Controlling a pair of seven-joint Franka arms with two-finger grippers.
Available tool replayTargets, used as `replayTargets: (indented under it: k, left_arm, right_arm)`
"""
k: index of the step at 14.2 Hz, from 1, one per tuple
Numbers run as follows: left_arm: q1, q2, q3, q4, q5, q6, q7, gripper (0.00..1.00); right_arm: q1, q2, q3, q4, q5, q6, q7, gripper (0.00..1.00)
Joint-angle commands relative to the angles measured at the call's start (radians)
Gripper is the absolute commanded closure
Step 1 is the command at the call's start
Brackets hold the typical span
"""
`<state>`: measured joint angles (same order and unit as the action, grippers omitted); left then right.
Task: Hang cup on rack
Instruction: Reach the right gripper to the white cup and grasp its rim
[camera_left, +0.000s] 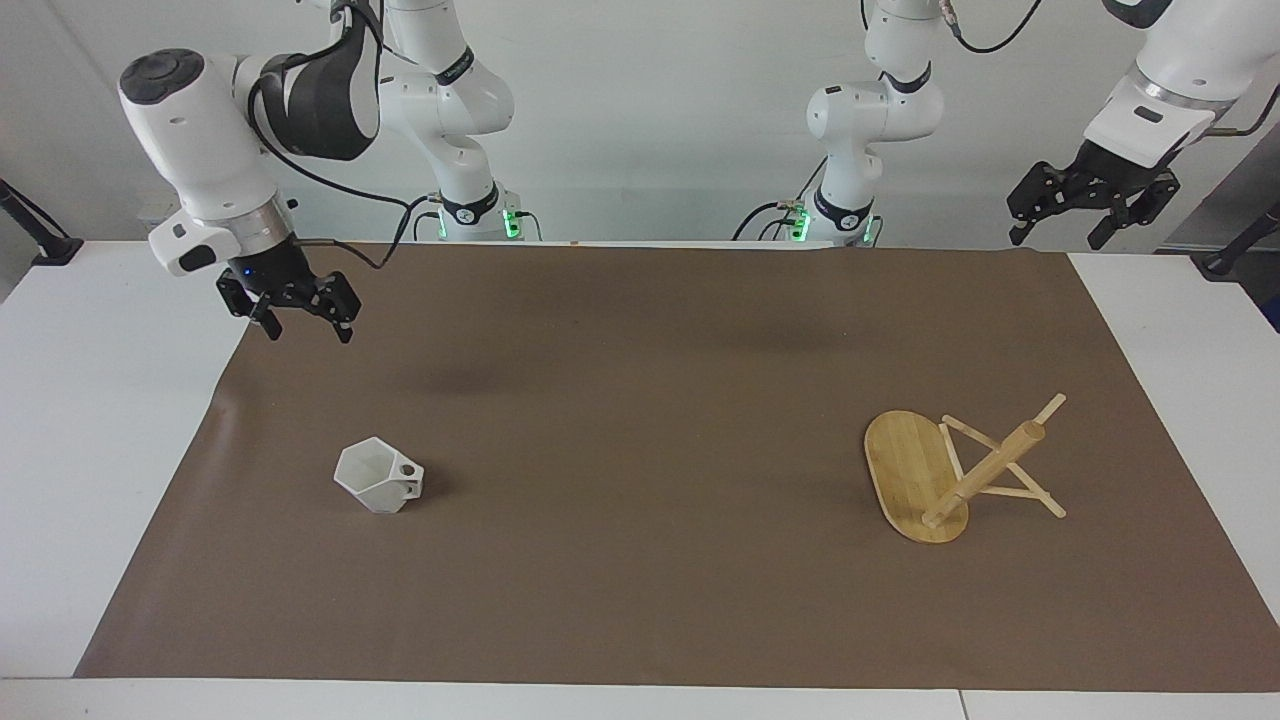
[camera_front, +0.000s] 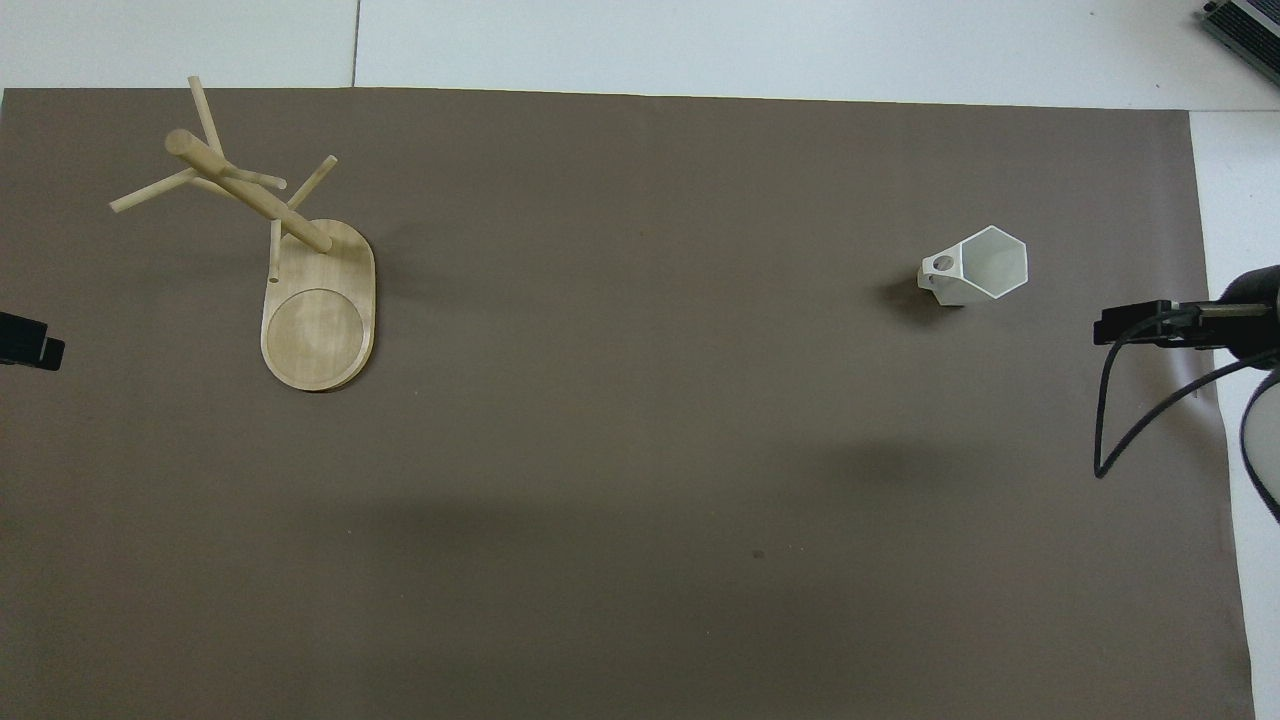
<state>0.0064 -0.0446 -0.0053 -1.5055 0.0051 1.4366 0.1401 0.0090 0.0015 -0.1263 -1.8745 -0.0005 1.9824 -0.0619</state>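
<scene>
The cup (camera_left: 378, 478) stands upright on the brown mat (camera_left: 640, 330) toward the right arm's end of the surface (camera_left: 100, 400), its hexagonal mouth facing up and its pierced handle pointing toward the middle of the mat. Nothing touches it.

The rack (camera_left: 955, 470) stands on its oval base toward the left arm's end, well apart from the cup. Its thick post rises from the end of the base farther from the robots, with thin pegs sticking out near the top. No cup hangs on it.

The right end effector (camera_left: 305, 326) hangs in the air over the mat's edge at the right arm's end, with its fingers spread wide and nothing between them. It is clear of the cup.

The left end effector (camera_left: 1058, 238) waits high over the mat at the left arm's end, about midway along that side, its fingers also wide apart and empty.
</scene>
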Motion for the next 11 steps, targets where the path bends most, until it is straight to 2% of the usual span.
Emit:
replayTargets:
  k: [1,7,11]
  left_arm:
    - [0.001,-0.027,0.004,-0.029,-0.014,-0.004,0.004,0.00]
    - [0.001,-0.027,0.004,-0.029,-0.014,-0.005,0.004,0.00]
    - [0.001,-0.027,0.004,-0.029,-0.014,-0.005,0.004,0.00]
  right_arm:
    - [-0.003,0.049,-0.009,-0.009,-0.003,0.082,-0.036,0.00]
    - [-0.004,0.210,-0.009,-0.012,0.002,0.249,-0.038,0.00]
    - [-0.003,0.253,-0.009,-0.029,0.073,0.322,-0.036,0.00]
